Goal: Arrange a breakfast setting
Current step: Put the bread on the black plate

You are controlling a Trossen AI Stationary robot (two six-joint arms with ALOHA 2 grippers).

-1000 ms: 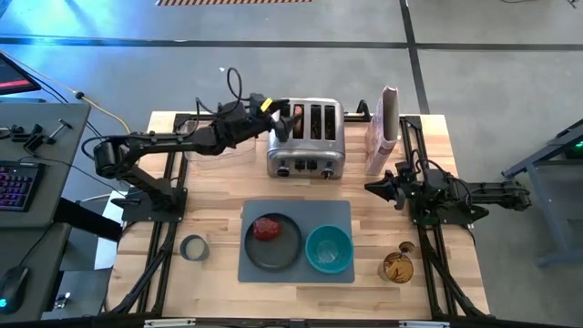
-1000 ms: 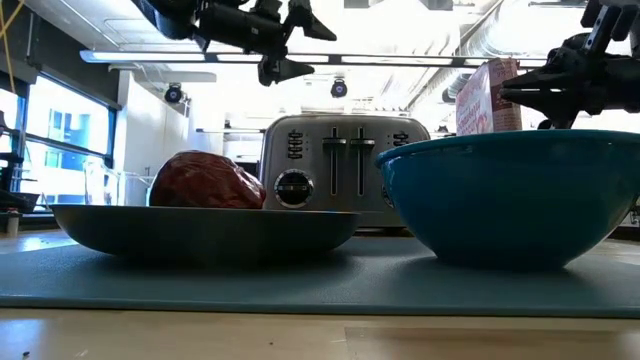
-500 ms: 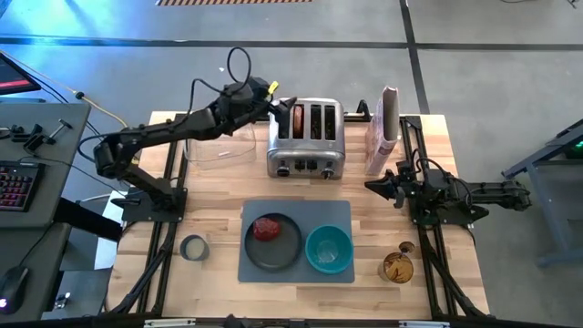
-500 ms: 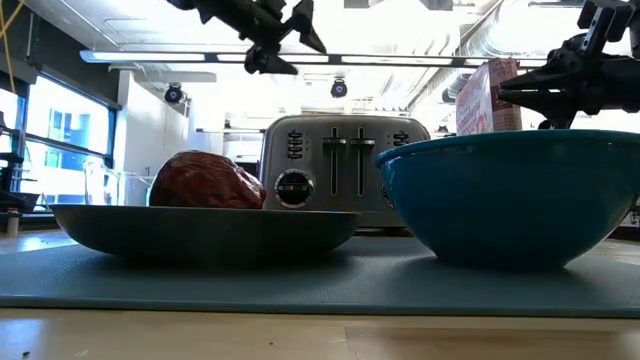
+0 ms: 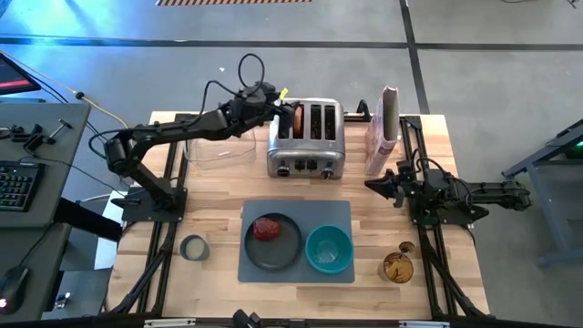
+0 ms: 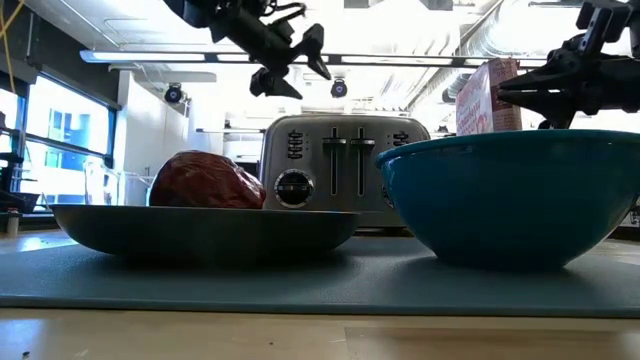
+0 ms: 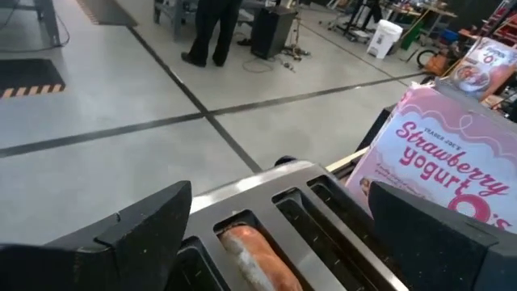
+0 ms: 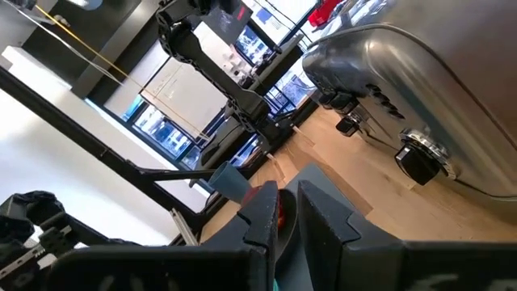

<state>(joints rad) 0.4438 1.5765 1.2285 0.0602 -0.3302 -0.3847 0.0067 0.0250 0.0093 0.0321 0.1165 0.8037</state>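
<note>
Most of the tan ring (image 7: pixel 257 257) sits hidden down in the second slot from the left of the chrome four-slot toaster (image 5: pixel 306 138); only its rounded, browned top edge shows, and its full shape cannot be made out. The left gripper (image 5: pixel 281 105) hangs just above that slot near the toaster's left end, its two dark fingers (image 7: pixel 105 238) spread wide with nothing between them. From the low view the toaster's lower front is partly blocked by the plate and bowl in the foreground.

On the wooden tabletop (image 5: pixel 214 223) lies a flat grey rectangular mat (image 5: pixel 296 214). On its left half rests a dark grey round plate (image 5: pixel 273 249) carrying a dark-red, lumpy piece of food (image 5: pixel 267 227); on its right half stands a smooth teal bowl (image 5: pixel 329 250), whose contents are hard to read.

A tall pink-and-white cereal bag (image 5: pixel 383 130) stands just right of the toaster. The right gripper (image 5: pixel 373 187) waits near the bag, fingers nearly closed and holding nothing. Left of the mat rests a small round grey object (image 5: pixel 193 247); right of it, a brownish glassy item (image 5: pixel 397 266), too small to identify.
</note>
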